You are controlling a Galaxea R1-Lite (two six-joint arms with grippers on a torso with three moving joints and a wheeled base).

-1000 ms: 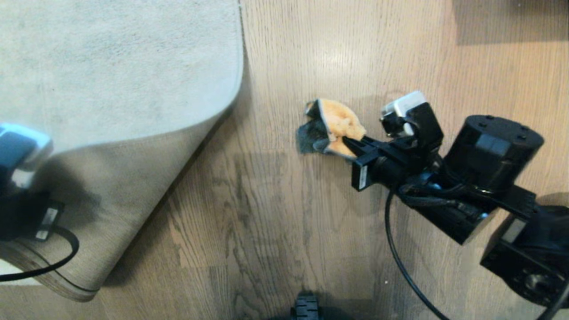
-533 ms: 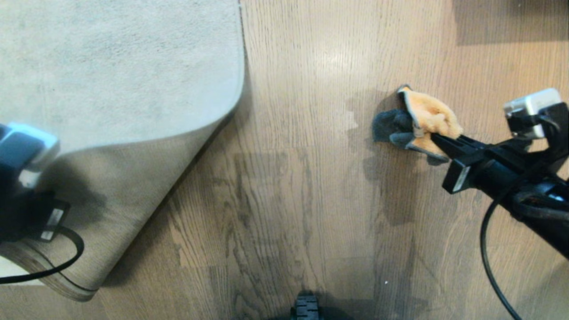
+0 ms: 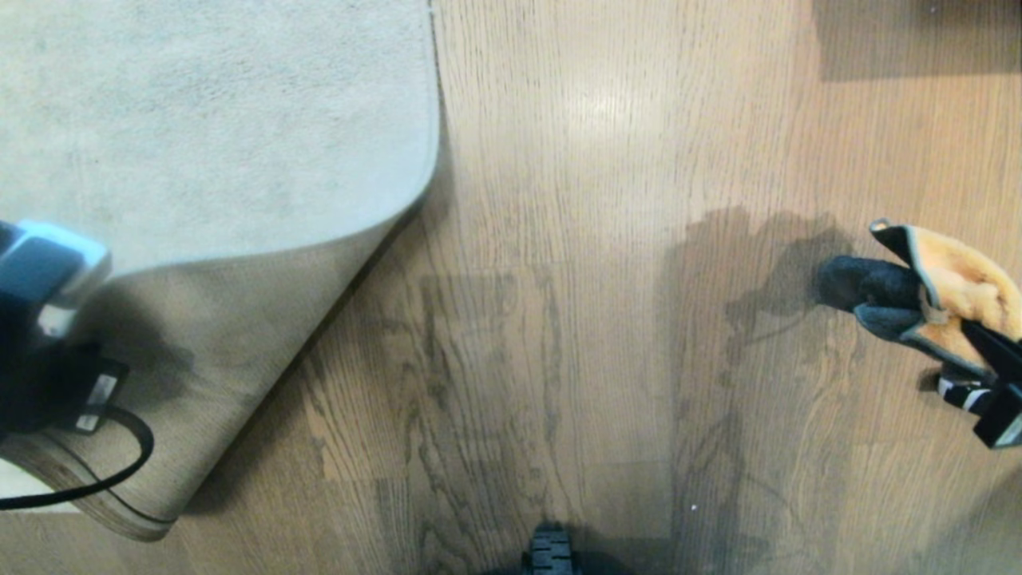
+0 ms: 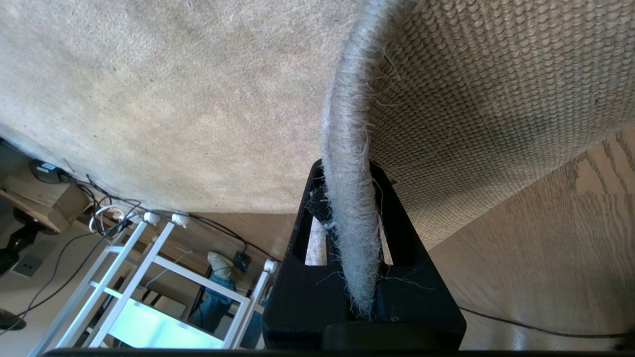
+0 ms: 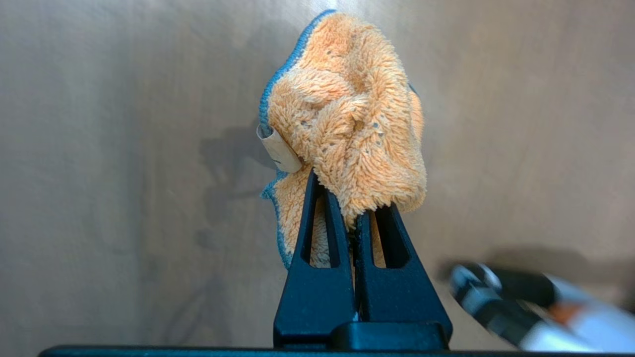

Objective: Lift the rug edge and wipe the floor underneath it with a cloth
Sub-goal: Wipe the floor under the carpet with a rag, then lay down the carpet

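Note:
The rug's corner is folded back, so its woven tan backing [image 3: 223, 343] faces up at the left of the head view. My left gripper [image 4: 347, 171] is shut on the rug edge [image 4: 342, 124], whose frayed grey rim runs between its black fingers; that arm sits at the far left [image 3: 44, 375]. The orange fluffy cloth [image 3: 958, 287] with dark trim hangs at the far right well above the floor [image 3: 559, 319]. My right gripper [image 5: 342, 198] is shut on the cloth [image 5: 347, 124], with bare wood planks behind it.
A black cable [image 3: 120, 471] loops over the folded rug corner. Part of my base [image 3: 549, 553] shows at the bottom middle. A dark shadow [image 3: 918, 40] lies at the top right. A white rack [image 4: 149, 277] and a person's leg [image 4: 218, 297] are beyond the rug.
My right gripper has swept the cloth from the middle of the floor to the far right edge and nearer to me. The left gripper still holds the rug edge in place.

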